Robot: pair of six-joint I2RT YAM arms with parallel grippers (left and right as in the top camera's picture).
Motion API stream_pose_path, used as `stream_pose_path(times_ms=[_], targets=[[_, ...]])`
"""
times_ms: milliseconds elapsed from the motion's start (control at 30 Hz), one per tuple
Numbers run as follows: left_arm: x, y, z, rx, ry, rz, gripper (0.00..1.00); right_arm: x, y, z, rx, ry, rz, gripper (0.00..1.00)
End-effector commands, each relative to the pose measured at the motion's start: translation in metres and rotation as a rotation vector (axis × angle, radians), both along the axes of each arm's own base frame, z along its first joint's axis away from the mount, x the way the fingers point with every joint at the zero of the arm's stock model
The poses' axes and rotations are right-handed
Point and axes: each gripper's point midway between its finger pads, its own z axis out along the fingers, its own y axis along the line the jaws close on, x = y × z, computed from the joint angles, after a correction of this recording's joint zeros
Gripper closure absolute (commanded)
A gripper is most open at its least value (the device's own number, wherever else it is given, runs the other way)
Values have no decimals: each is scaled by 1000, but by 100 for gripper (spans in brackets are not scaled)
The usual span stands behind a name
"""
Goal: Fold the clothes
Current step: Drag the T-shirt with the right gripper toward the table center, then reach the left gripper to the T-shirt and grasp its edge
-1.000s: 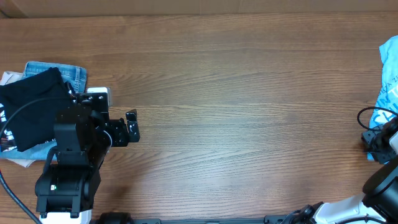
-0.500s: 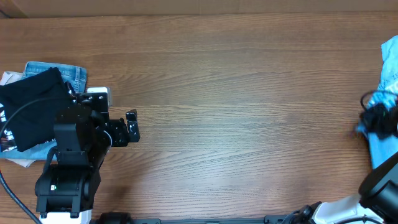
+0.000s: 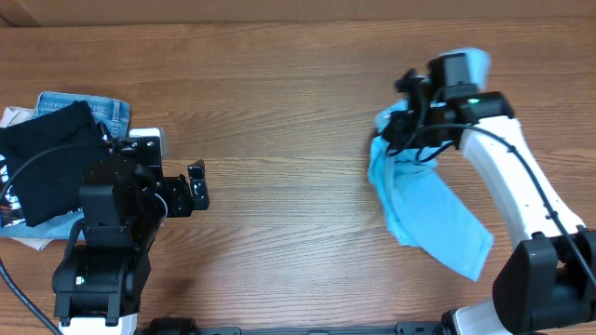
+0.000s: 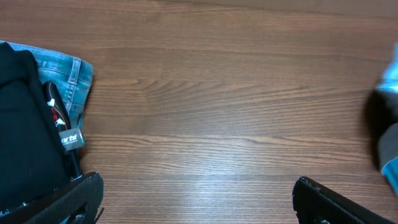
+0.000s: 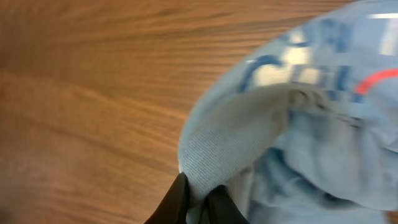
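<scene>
My right jaws are clamped together on a bunched edge of the sky-blue T-shirt (image 3: 430, 212), the cloth squeezed between the fingertips (image 5: 183, 198). The rest trails from them toward the near right of the table (image 3: 298, 102). My left jaws stand fully apart, gripping nothing, over the wood at the left. Beside them the black garment (image 3: 45, 166) lies on the jeans (image 3: 107, 110) at the table's left edge. A wide stretch of wood lies between the two arms.

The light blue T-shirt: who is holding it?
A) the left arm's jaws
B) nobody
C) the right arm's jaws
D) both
C: the right arm's jaws are shut on a fold of the T-shirt, while the left arm's jaws stand open with nothing between them.
</scene>
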Motion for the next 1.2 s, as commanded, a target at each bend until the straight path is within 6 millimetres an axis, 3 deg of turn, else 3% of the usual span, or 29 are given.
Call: stream_pose_path(times_ms=[0,100,233,367,467,500,567,700,833,1000,1167], targets=[[1,0,14,-14,-36,2,0,3,0,10,-44,-55,28,92],[1,0,14,-14,-36,2,0,16,-12,17,-74,-88,-44,94],[1,0,14,-14,-36,2,0,44,-68,39,-169,-140,-356,95],[1,0,14,-14,-36,2,0,56,-148,65,-219,-189,-752,94],[1,0,14,-14,-36,2,0,51,-182,64,-189,-163,-848,78],[1,0,14,-14,-36,2,0,45,-189,60,-176,-132,-855,65],[1,0,14,-14,-36,2,0,32,-201,52,-179,-72,-878,55],[2,-2,15,-21,-40,-8,0,8,-220,39,-223,14,-898,51],[5,-18,18,-76,-54,-83,0,-8,-230,29,-234,78,-924,51],[13,-25,21,-118,-66,-94,0,-19,-230,25,-242,124,-917,51],[23,-52,9,-138,-22,-188,0,-24,-240,25,-194,142,-963,50]])
